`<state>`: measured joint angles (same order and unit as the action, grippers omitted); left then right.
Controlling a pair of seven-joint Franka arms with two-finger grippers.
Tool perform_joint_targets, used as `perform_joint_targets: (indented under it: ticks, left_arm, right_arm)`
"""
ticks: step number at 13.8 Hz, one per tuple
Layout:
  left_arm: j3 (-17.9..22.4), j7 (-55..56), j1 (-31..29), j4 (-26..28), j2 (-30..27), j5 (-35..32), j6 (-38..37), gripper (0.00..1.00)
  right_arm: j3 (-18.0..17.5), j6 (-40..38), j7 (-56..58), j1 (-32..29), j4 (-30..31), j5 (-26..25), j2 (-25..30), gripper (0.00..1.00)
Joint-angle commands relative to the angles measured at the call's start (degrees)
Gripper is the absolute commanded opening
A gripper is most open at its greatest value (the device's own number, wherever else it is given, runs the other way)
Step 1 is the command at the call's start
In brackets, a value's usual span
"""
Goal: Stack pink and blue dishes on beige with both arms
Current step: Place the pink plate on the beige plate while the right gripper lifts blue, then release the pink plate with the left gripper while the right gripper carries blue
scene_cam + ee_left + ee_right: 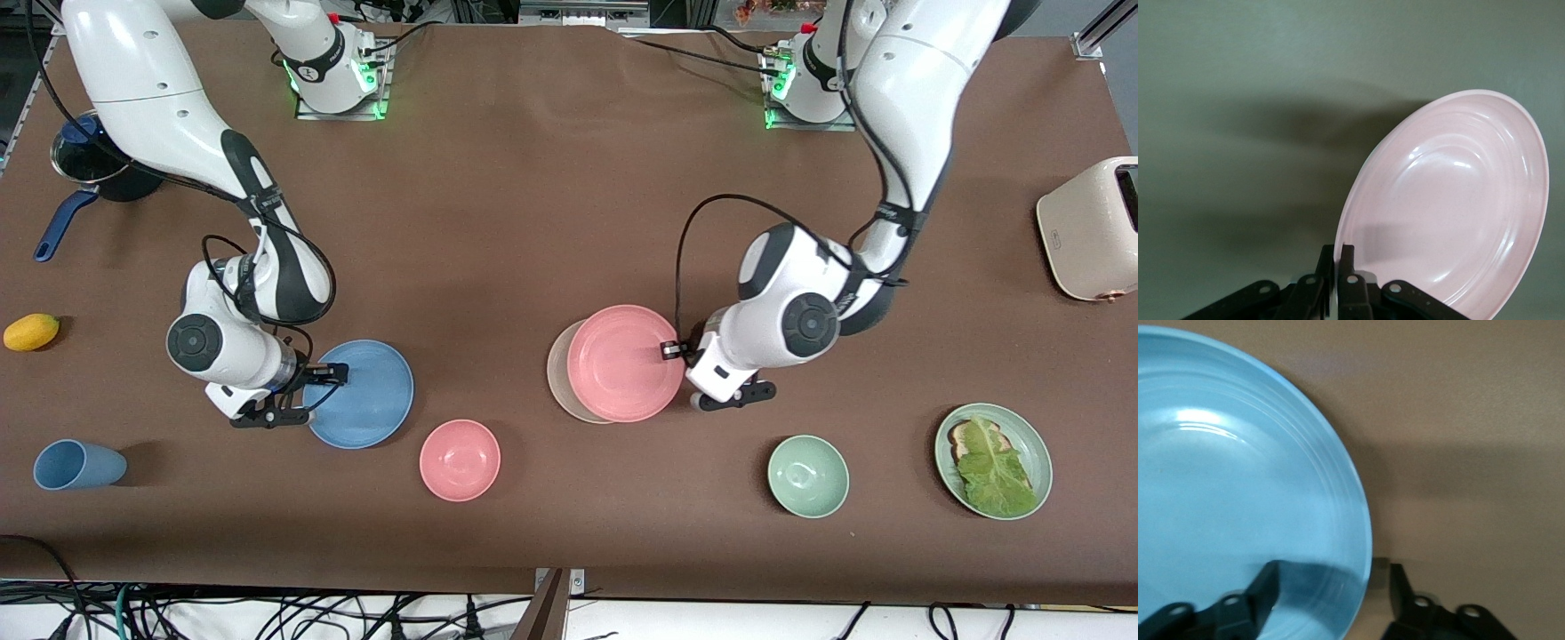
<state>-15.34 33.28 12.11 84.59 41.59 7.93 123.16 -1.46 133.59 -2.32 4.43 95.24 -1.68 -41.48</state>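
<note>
While the left claw (673, 350) is pinched tight on the rim of the pink plate (622, 362), that plate sits over the beige plate (558, 373), offset so only a crescent of beige peeks out on the side toward the right arm's end of the worktop (533, 196). Can't really tell if the pink one is resting flat or held a bit above it. The right claw (331, 378) is spread partway, one finger over the blue plate (364, 396) and one outside its rim, straddling the edge but not clamped yet. Blue plate lies flat on the worktop, well apart from the beige one. Containers: pink bowl (460, 460) and green bowl (807, 476) look bare inside, and the green plate (1036, 444) holds toast with a lettuce leaf (991, 467) on it.
</note>
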Motion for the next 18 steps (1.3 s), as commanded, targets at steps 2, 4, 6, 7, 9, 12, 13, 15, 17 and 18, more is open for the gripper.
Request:
perform_joint_targets:
  ticks: [2,4,6,7,9,12,13,15,17,18]
  left_arm:
    - [4.6,2.8,5.0,-2.7,2.1,-0.6,2.4,0.0]
    - [4.6,2.3,5.0,-2.7,2.0,-0.6,2.4,0.64]
    - [4.7,2.8,4.5,-2.7,1.1,-0.6,2.2,1.0]
    - [4.6,3.0,4.2,-2.7,0.9,-0.5,1.6,1.0]
    - [4.7,2.5,2.8,-2.7,-0.3,-0.6,-0.2,1.0]
    - [4.7,2.2,-0.1,-2.6,-2.2,-0.7,-4.0,1.0]
    - [4.7,0.8,-1.5,-2.6,-2.6,-0.8,-5.6,1.0]
    - [4.6,-3.3,-4.4,-2.5,-3.0,-2.3,-9.1,1.0]
    - [4.7,-8.5,-7.9,-2.5,-3.8,-2.7,-11.8,1.0]
    - [4.7,-11.2,-9.7,-2.5,-4.0,-2.7,-13.5,1.0]
  right_arm:
    - [-0.1,0.2,2.1,-0.6,1.5,0.0,1.6,0.35]
    - [-0.1,0.2,2.2,-1.4,1.5,0.0,1.7,0.17]
    - [-0.1,0.2,2.2,-1.4,1.5,0.0,1.7,0.0]
    - [-0.1,0.2,2.2,-1.4,1.4,0.0,1.8,0.0]
    - [-0.1,0.2,2.4,-1.4,1.3,0.0,2.0,0.0]
    - [-0.5,-0.9,3.2,-1.4,0.8,-0.1,3.6,0.0]
    - [-0.6,-2.3,3.5,-1.4,0.3,-0.1,4.6,0.0]
    - [-1.3,-7.4,3.5,-1.1,-2.2,0.0,6.6,0.0]
    - [-2.6,-13.9,3.4,-1.1,-5.1,0.2,8.0,0.0]
    - [-3.5,-16.3,3.3,-1.1,-7.0,0.4,8.5,0.0]
